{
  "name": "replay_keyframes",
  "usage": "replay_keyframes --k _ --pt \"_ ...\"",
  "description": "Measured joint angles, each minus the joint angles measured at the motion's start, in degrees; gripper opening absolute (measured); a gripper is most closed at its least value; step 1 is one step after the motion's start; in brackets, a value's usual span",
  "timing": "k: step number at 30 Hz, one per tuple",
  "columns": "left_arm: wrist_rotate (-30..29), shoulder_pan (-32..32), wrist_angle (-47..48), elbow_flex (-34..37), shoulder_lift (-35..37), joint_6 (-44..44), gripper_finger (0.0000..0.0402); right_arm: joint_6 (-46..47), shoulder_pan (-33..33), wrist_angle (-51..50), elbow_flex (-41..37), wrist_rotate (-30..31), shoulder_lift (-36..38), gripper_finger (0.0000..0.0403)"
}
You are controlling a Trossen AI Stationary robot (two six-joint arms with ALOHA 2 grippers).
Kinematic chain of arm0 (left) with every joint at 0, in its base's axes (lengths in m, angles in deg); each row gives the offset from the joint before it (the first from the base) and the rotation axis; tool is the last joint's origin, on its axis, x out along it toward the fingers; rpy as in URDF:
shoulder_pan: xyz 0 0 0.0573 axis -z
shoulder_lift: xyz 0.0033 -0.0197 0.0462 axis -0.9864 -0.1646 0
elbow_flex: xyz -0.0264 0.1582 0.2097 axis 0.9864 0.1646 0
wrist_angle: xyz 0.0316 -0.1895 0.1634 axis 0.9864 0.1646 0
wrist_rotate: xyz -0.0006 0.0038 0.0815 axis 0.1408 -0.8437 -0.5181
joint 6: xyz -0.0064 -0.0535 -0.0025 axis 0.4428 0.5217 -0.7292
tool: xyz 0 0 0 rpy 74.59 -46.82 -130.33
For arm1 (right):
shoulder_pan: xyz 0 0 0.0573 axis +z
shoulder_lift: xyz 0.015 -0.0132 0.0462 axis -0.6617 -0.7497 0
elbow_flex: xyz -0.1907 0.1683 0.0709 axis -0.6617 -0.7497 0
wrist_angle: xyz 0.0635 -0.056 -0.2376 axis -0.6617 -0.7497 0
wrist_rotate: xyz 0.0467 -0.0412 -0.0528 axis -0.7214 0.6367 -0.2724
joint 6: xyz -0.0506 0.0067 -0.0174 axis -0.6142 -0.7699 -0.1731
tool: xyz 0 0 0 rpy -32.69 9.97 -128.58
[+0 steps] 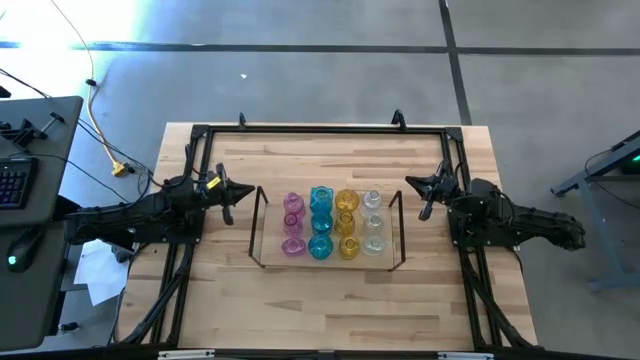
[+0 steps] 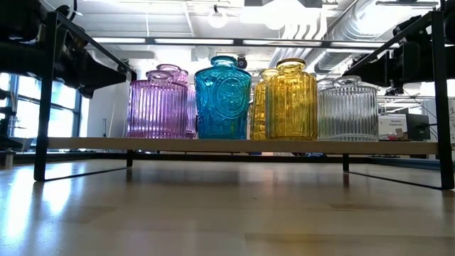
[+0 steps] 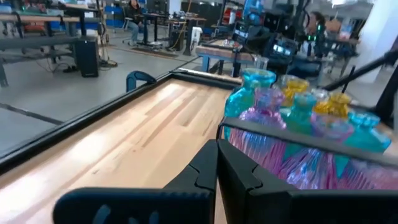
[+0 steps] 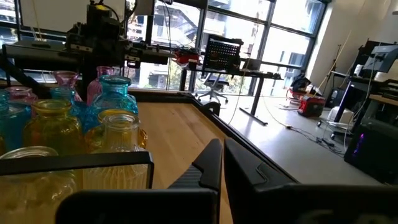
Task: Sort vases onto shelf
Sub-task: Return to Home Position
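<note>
Now left gripper (image 1: 240, 192) and right gripper (image 1: 418, 190) sit closed, empty; shelf (image 1: 268, 240) holds vases (image 1: 321, 222): three pink, three blue, three yellow, three clear.

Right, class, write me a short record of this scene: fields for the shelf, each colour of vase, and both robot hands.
shelf: holds every vase, in four colour columns
pink vases: three, column at the high view's left end
blue vases: three, second column
yellow vases: three, third column
clear vases: three, right-end column
left hand: shut, empty, left of shelf
right hand: shut, empty, right of shelf
</note>
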Motion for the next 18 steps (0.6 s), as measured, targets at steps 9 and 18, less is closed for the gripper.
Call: replay_keyframes --k 9,18 --pt "0.00 0.00 0.45 -0.02 0.00 3.32 0.0000 -0.02 0.00 0.02 0.00 0.00 0.00 0.0000" --pt "0.00 0.02 0.32 -0.02 0.00 3.32 0.0000 -0.02 0.00 0.04 -0.02 0.00 0.00 0.0000"
